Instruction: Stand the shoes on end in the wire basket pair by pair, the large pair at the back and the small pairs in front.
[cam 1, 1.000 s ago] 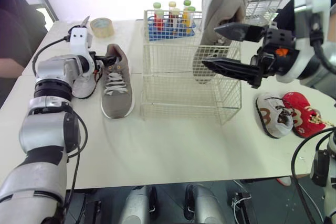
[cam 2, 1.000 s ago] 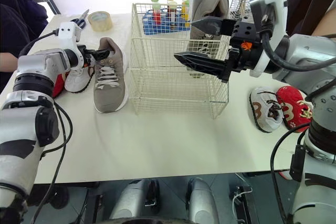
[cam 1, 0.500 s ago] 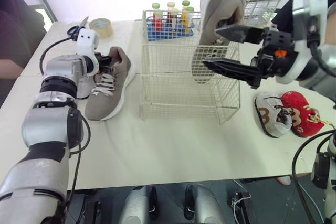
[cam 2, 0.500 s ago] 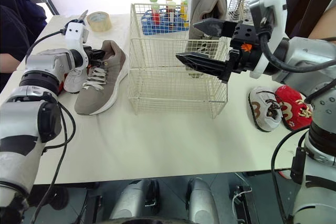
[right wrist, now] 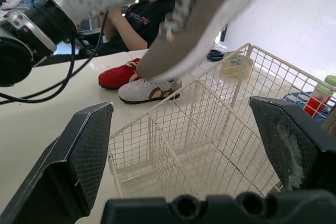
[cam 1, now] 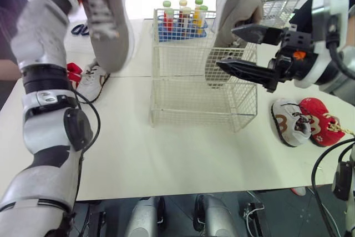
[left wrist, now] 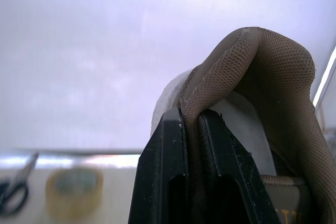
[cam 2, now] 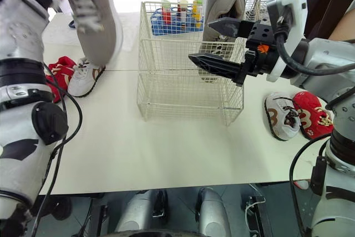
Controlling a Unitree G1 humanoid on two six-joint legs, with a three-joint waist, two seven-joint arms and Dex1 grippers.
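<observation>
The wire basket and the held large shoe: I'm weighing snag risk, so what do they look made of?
Wire basket: thin metal wire, cream, likely coated; its rigid open grid suggests so. Large shoe: taupe woven mesh upper, dotted texture visible, with a white sole, probably rubber or foam.

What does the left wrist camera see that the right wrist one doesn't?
The left wrist view gives the left gripper shut on the heel collar of the large tan mesh shoe. The right wrist view gives the white wire basket, a small red shoe, a small white shoe and the open right gripper. Both have the tan shoe, the yellowish tape roll and the black scissors.
</observation>
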